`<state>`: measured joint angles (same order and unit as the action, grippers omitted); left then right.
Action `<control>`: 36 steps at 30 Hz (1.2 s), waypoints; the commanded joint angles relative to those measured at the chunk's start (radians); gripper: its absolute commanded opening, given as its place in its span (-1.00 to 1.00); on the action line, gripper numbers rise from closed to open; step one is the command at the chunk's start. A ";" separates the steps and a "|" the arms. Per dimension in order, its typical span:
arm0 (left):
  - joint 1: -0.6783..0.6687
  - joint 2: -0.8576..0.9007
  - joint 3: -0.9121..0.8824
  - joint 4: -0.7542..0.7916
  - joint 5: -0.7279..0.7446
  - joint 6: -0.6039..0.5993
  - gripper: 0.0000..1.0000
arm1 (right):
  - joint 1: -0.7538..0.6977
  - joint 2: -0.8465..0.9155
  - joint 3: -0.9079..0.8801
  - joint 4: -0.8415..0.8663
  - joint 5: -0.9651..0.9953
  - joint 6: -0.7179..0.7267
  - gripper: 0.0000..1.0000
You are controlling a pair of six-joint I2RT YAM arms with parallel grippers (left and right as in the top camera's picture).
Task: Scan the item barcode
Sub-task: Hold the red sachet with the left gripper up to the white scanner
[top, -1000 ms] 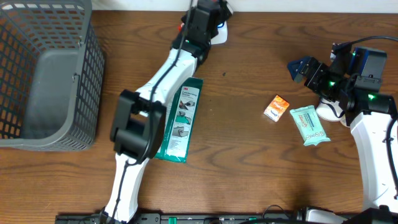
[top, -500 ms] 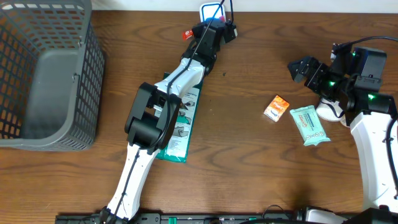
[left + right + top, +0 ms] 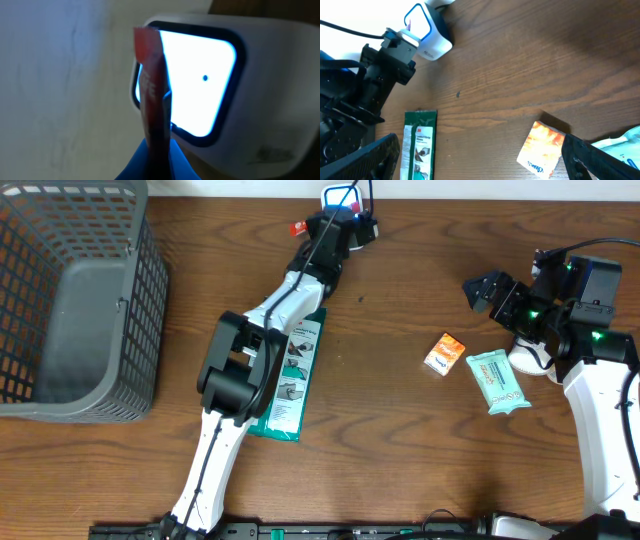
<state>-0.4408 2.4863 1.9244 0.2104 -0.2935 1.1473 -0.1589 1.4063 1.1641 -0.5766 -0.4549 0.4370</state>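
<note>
Red sachet [image 3: 152, 100] sits pinched in the closed left gripper [image 3: 150, 162], which over the last second came down lower at the table's far edge, presenting it edge-on to the lit barcode scanner [image 3: 210, 90]; a read seems near. Right gripper [image 3: 487, 288] idles wide open.

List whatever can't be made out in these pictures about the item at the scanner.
- Barcode on the red packet: left wrist view, packet edge-on and blurred; none shows.
- Scanner: overhead, partly covered by the left gripper.
- Green package: overhead, left arm covers part; print too small.
- Left gripper: left wrist view, only a blue sliver at the bottom edge.
</note>
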 commanded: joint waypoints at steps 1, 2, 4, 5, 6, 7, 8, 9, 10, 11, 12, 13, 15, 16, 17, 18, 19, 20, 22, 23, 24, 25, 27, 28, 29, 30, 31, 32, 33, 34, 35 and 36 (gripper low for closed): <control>0.027 0.028 0.006 0.040 0.035 0.039 -0.85 | -0.003 -0.013 0.008 0.000 0.003 -0.004 0.99; 0.031 0.030 0.006 0.042 0.041 0.045 -0.85 | -0.003 -0.013 0.008 0.000 0.003 -0.005 0.99; 0.032 0.033 0.006 0.041 0.043 0.050 -0.85 | -0.003 -0.013 0.008 0.000 0.003 -0.005 0.98; 0.032 0.034 0.006 0.039 0.043 0.050 -0.85 | -0.003 -0.013 0.008 0.000 0.003 -0.005 0.99; 0.032 0.034 0.006 0.038 0.043 0.050 -0.85 | -0.003 -0.013 0.008 0.000 0.003 -0.004 0.98; 0.031 0.035 0.006 0.039 0.043 0.050 -0.85 | -0.003 -0.013 0.008 0.000 0.002 -0.004 0.99; 0.030 0.035 0.006 0.039 0.043 0.050 -0.85 | -0.003 -0.013 0.008 0.000 0.003 -0.005 0.99; 0.029 0.035 0.006 0.039 0.043 0.050 -0.85 | -0.003 -0.013 0.008 0.000 0.003 -0.004 0.99; 0.027 0.035 0.006 0.039 0.042 0.050 -0.85 | -0.003 -0.013 0.008 0.000 0.003 -0.004 0.99; 0.025 0.035 0.006 0.040 0.030 0.050 -0.85 | -0.003 -0.013 0.008 0.000 0.003 -0.004 0.98; 0.018 0.034 0.006 0.050 -0.016 0.049 -0.85 | -0.003 -0.013 0.008 0.000 0.003 -0.005 0.98; 0.012 0.031 0.006 0.058 -0.048 0.049 -0.85 | -0.003 -0.013 0.008 0.000 0.003 -0.004 0.99; 0.000 0.014 0.006 0.061 -0.090 0.048 -0.85 | -0.003 -0.013 0.008 0.000 0.003 -0.005 0.99; -0.007 -0.003 0.006 0.061 -0.105 0.045 -0.84 | -0.003 -0.013 0.008 0.000 0.003 -0.005 0.99; -0.014 -0.018 0.006 0.061 -0.116 0.045 -0.85 | -0.003 -0.013 0.008 0.000 0.003 -0.004 0.99; -0.021 -0.038 0.006 0.060 -0.124 0.045 -0.85 | -0.003 -0.013 0.008 0.000 0.003 -0.005 0.99; -0.029 -0.060 0.006 0.060 -0.135 0.041 -0.85 | -0.003 -0.013 0.008 0.000 0.003 -0.005 0.98; -0.038 -0.084 0.006 0.061 -0.148 0.021 -0.85 | -0.003 -0.013 0.008 0.000 0.003 -0.004 0.99; -0.058 -0.149 0.006 0.018 -0.169 -0.082 -0.85 | -0.003 -0.013 0.008 0.000 0.003 -0.005 0.99; -0.069 -0.186 0.006 -0.048 -0.166 -0.153 -0.85 | -0.003 -0.013 0.008 0.000 0.003 -0.005 0.99; -0.081 -0.227 0.006 -0.147 -0.157 -0.245 -0.85 | -0.003 -0.013 0.008 0.000 0.003 -0.004 0.99; -0.093 -0.269 0.006 -0.248 -0.137 -0.329 -0.85 | -0.003 -0.013 0.008 0.000 0.002 -0.005 0.99; -0.114 -0.350 0.006 -0.462 -0.047 -0.518 -0.85 | -0.003 -0.013 0.008 0.000 0.003 -0.005 0.99; -0.122 -0.383 0.006 -0.551 0.017 -0.607 -0.85 | -0.003 -0.013 0.008 0.000 0.003 -0.005 0.99; -0.132 -0.426 0.006 -0.652 0.117 -0.709 -0.85 | -0.003 -0.013 0.008 0.000 0.003 -0.005 0.99; -0.138 -0.455 0.006 -0.724 0.212 -0.776 -0.85 | -0.003 -0.013 0.008 0.000 0.003 -0.004 0.99; -0.144 -0.483 0.006 -0.788 0.317 -0.837 -0.85 | -0.003 -0.013 0.008 0.000 0.003 -0.004 0.98; -0.148 -0.502 0.006 -0.835 0.413 -0.889 -0.85 | -0.003 -0.013 0.008 0.000 0.003 -0.005 0.99; -0.153 -0.515 0.006 -0.868 0.499 -0.937 -0.85 | -0.003 -0.013 0.008 0.000 0.003 -0.005 0.99; -0.158 -0.522 0.006 -0.895 0.576 -0.977 -0.85 | -0.003 -0.013 0.008 0.000 0.003 -0.005 0.99; -0.164 -0.523 0.006 -0.919 0.654 -1.012 -0.86 | -0.003 -0.013 0.008 0.000 0.003 -0.004 0.99; -0.172 -0.522 0.005 -0.938 0.720 -1.043 -0.85 | -0.003 -0.013 0.008 0.000 0.003 -0.005 0.99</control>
<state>-0.6033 1.9373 1.9316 -0.6823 0.0654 0.3672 -0.1589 1.4063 1.1641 -0.5777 -0.4530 0.4370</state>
